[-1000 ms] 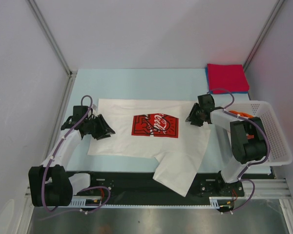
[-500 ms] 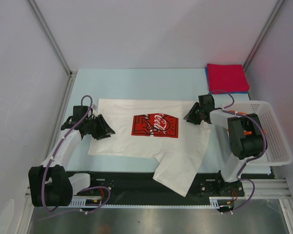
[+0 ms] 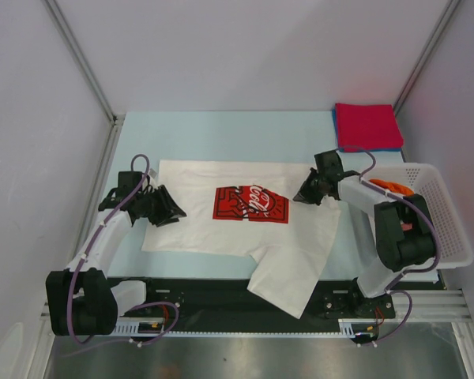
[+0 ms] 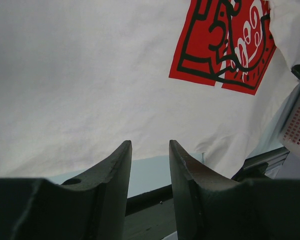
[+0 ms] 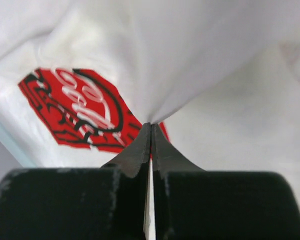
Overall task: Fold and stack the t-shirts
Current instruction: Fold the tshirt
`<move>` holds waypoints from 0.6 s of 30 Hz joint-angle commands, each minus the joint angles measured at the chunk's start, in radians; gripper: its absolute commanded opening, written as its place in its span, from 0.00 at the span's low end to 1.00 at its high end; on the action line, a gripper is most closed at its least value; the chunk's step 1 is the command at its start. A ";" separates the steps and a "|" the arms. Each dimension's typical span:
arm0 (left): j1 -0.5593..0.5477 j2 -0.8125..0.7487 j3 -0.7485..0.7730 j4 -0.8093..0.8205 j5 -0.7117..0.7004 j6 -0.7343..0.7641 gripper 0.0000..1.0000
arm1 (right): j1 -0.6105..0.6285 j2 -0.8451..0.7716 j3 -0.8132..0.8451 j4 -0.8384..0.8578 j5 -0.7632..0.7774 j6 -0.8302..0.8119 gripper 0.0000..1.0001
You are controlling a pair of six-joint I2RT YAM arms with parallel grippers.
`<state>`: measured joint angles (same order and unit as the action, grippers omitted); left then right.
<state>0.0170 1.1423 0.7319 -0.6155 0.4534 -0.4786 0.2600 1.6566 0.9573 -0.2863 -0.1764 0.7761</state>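
Note:
The white t-shirt point(image 3: 221, 221) with a red rectangular logo point(image 3: 251, 204) lies spread on the pale blue table, one corner hanging over the front edge. My right gripper point(image 3: 301, 194) is shut on a pinch of the shirt beside the logo; in the right wrist view the white cloth point(image 5: 155, 80) rises from the closed tips point(image 5: 151, 125). My left gripper point(image 3: 176, 213) is open at the shirt's left edge; in the left wrist view point(image 4: 150, 145) nothing sits between its fingers. A folded red t-shirt point(image 3: 368, 125) lies on a blue one point(image 3: 336, 126) at the back right.
A white lattice basket point(image 3: 446, 229) stands at the right with orange cloth point(image 3: 391, 185) inside, close to my right arm. The black front rail point(image 3: 221, 296) runs along the table's near edge. White walls enclose the table.
My right gripper has moved slightly left and closed on the shirt. The left arm has not moved.

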 commanded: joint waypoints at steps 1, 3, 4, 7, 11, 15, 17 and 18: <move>-0.008 -0.015 0.000 0.010 0.027 0.002 0.41 | 0.047 -0.092 0.032 -0.174 -0.037 0.078 0.00; -0.006 -0.009 0.000 0.023 0.033 -0.006 0.42 | 0.077 -0.121 0.000 -0.198 -0.052 0.120 0.00; -0.008 -0.001 0.000 0.025 0.042 -0.008 0.43 | 0.091 -0.126 -0.003 -0.201 -0.084 0.152 0.00; -0.009 0.011 -0.009 0.059 0.068 -0.017 0.48 | 0.166 -0.123 -0.015 -0.186 -0.205 0.210 0.09; -0.057 0.045 -0.022 0.109 0.111 -0.054 0.54 | 0.159 -0.199 -0.015 -0.215 -0.225 0.140 0.59; -0.223 0.073 -0.031 0.223 0.125 -0.149 0.52 | 0.062 -0.305 0.009 -0.313 -0.143 -0.058 0.61; -0.297 0.132 -0.035 0.359 0.129 -0.265 0.48 | -0.037 -0.302 0.018 -0.379 -0.109 -0.177 0.59; -0.369 0.169 -0.032 0.412 0.130 -0.309 0.45 | -0.071 -0.290 0.011 -0.379 -0.086 -0.205 0.57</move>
<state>-0.2314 1.2438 0.7029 -0.4122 0.5426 -0.6331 0.2810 1.3746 0.9459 -0.5705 -0.3431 0.7582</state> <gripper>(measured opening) 0.475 0.594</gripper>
